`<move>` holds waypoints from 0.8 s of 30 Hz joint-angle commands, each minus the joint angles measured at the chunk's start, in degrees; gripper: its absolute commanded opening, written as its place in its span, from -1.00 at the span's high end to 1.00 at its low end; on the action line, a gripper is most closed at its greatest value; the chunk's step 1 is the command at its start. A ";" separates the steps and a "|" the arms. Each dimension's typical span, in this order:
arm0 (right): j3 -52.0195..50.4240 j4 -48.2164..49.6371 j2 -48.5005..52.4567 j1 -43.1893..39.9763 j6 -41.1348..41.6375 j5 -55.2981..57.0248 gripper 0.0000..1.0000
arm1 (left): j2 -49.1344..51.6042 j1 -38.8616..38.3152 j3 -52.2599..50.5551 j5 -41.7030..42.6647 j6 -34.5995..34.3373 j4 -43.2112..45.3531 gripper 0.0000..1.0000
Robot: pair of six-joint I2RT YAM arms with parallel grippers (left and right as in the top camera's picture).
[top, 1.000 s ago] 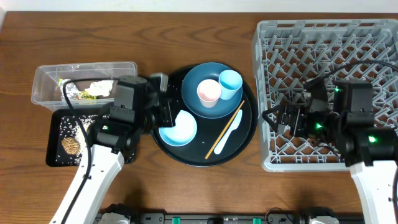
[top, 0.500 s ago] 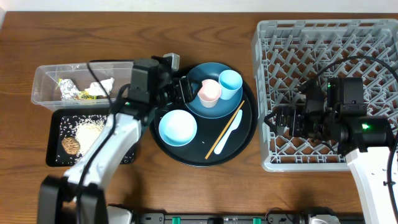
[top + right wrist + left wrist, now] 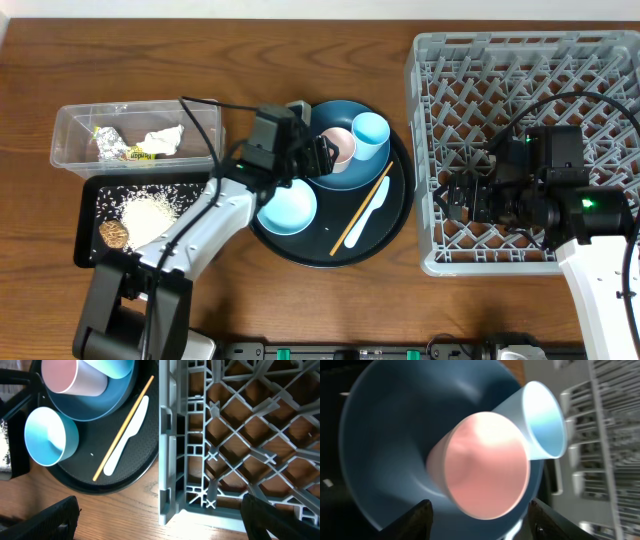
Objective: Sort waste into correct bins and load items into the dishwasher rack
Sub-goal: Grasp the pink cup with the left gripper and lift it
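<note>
Grey plastic dishwasher rack (image 3: 520, 60) fills the table's 3 o'clock side. The right gripper (image 3: 455, 198) hovers over its 8 o'clock corner, fingers released and spread wide, holding nothing. The round black tray (image 3: 400, 215) sits mid-table with the dark blue dish (image 3: 320, 120) at its 12 o'clock. At 9 o'clock the clear tub (image 3: 70, 120) holds the snack wrapper (image 3: 115, 148) and tissue (image 3: 162, 138). The flat black tray (image 3: 85, 250) just below carries rice (image 3: 145, 212) and the cookie lump (image 3: 114, 233). The pale bowl (image 3: 287, 205) rests at the round tray's 8 o'clock, the chopstick (image 3: 361, 209) and knife (image 3: 375, 205) at 4 o'clock. In the dish, the light blue cup (image 3: 370, 130) touches the pink cup (image 3: 340, 148) at its 2 o'clock. The left gripper (image 3: 318, 155) sits at the pink cup's 9 o'clock side, fingers parted, not clamping it.
</note>
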 commanded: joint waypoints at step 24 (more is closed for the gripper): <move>0.55 -2.47 0.07 0.35 -0.85 0.68 -0.99 | 5.05 -1.55 0.74 -5.77 -5.22 7.30 0.75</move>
